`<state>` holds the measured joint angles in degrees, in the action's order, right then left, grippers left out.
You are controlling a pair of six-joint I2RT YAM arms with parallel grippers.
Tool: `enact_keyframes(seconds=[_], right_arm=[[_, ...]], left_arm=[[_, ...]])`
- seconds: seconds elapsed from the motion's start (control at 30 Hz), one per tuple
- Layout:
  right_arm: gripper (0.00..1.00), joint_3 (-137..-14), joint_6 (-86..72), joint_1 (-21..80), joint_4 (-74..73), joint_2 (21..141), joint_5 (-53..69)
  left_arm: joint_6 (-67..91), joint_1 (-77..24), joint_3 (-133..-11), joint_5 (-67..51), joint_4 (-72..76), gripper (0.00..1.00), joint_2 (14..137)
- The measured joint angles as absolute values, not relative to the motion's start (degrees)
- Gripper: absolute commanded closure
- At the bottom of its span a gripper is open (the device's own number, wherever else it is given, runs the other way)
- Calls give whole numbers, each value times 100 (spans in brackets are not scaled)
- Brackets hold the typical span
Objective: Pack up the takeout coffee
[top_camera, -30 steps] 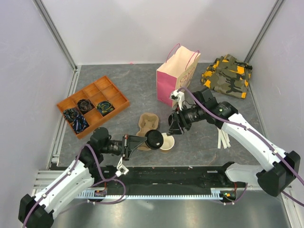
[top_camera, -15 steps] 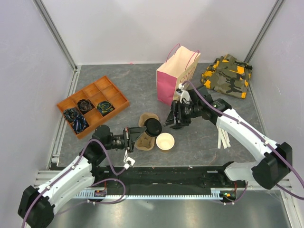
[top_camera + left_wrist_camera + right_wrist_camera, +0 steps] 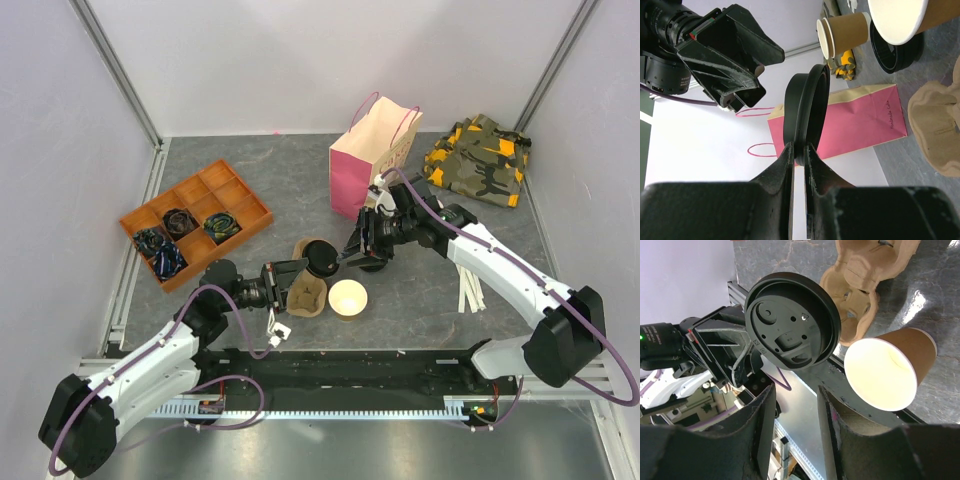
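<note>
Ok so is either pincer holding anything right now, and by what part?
The left pincer pinches the black lid by its rim; the right pincer holds nothing.

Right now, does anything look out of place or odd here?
Yes: the black lid is pinched by its rim in the left tool, on edge in the air, while the paper cup stands open.

Fixed overhead camera at 6 o'clock takes in the whole table (image 3: pixel 250 190). Close wrist cameras face each other, left toward 2 o'clock, right toward 8, sharing the black lid (image 3: pixel 322 260).
</note>
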<state>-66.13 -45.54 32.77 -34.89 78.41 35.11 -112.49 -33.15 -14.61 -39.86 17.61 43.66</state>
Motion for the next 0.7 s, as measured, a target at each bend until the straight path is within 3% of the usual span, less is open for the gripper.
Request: enact_keyframes(seconds=[0.53,0.7], right_arm=[[66,-6514,-5035,3267,-3343,8287,3240],[66,-6514,-5142,3238,-3341,8431,3214]], left_arm=[[-11255,-3315,-1603,-3898,2003,98,4770],[-11255,-3339,-1603,-3881,2001,98,4810]])
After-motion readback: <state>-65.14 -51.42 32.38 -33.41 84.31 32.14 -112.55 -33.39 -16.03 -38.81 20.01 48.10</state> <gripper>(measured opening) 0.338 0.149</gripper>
